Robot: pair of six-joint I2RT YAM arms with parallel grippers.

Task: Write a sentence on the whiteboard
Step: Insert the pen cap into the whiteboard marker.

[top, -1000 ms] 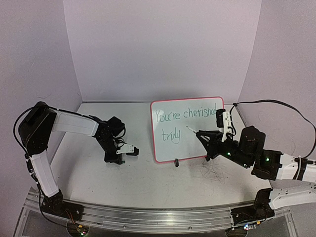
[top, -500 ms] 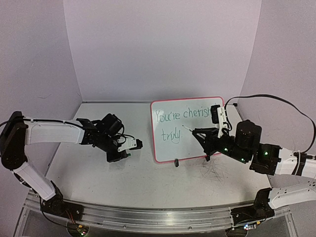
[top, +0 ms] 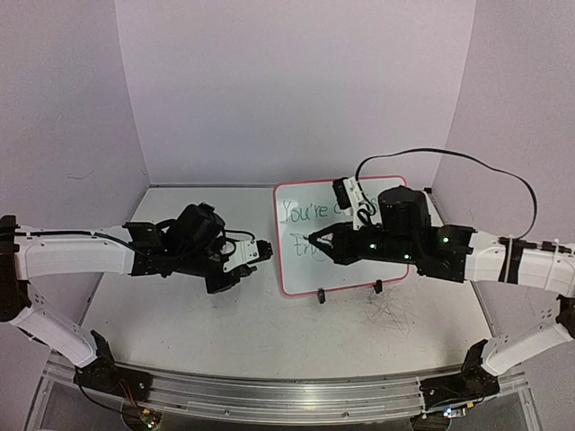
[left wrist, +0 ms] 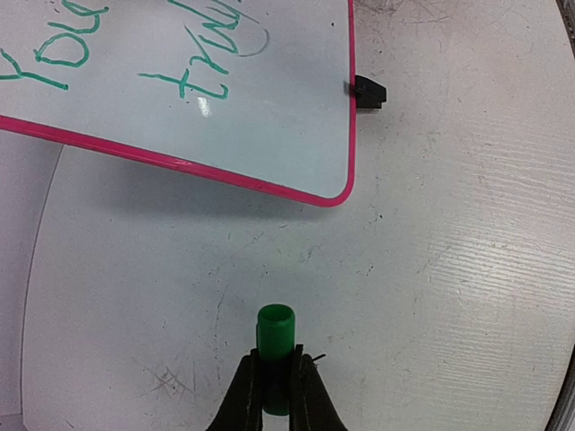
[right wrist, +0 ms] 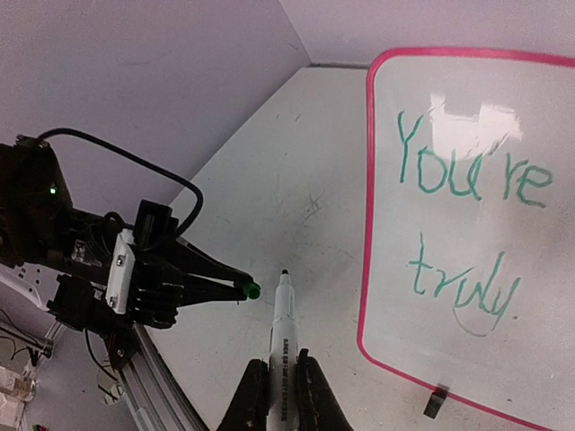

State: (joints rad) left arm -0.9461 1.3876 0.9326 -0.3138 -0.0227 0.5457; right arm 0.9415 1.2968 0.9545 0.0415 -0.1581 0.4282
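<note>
Pink-framed whiteboard [right wrist: 557, 251], green cursive sentence [right wrist: 467, 175]: looks finished. Swings right gripper's [right wrist: 280, 366] clenched white marker [right wrist: 281, 323] toward left gripper's [left wrist: 276, 364] pinched green cap [left wrist: 276, 328].

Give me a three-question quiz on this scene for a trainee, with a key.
1. What do the left fingers hold?
2. True or false: the marker tip touches the whiteboard.
3. The sentence has a second line that reads: A) truly B) always C) dearly

Key:
1. A green cap.
2. False: the tip is clear of the board.
3. A
</note>
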